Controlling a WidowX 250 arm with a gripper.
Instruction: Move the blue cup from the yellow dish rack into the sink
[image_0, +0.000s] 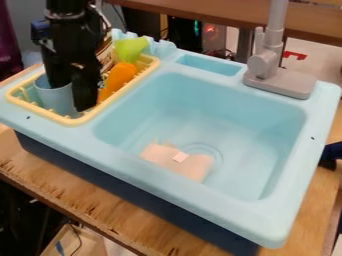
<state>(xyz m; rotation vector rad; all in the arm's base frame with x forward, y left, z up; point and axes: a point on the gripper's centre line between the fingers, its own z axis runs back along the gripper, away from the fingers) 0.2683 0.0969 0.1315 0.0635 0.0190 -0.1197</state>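
Blue-grey in colour, a cup (53, 99) is set upright in the yellow rack (88, 117), directly at the lower end of the black gripper (72, 97), by which part of its rim and side is covered. Whether the cup is held or only approached cannot be told, nor can it be told how wide or narrow the gripper is set. Just beside the gripper, to its right, an orange thing (119, 79) is propped at a tilt in the same rack, and a lime-green thing (131, 48) is seen beyond it, above and to the right of the gripper. By the rack, the left end of a light blue toy sink (200, 210) is taken up. Farther to the right of the gripper and lower, the wide basin (257, 127) is found, and on its floor a pale pink thing (160, 154) is laid, marked with a small white patch (180, 157) and placed by a round drain outline (206, 147). Across the basin, well apart from the gripper, a grey faucet (280, 84) is mounted at the back edge, with a shallow recess (208, 65) moulded to its left, between it and the rack. The whole sink is supported on a wooden counter (80, 196), by which the space below and in front of the gripper is crossed.
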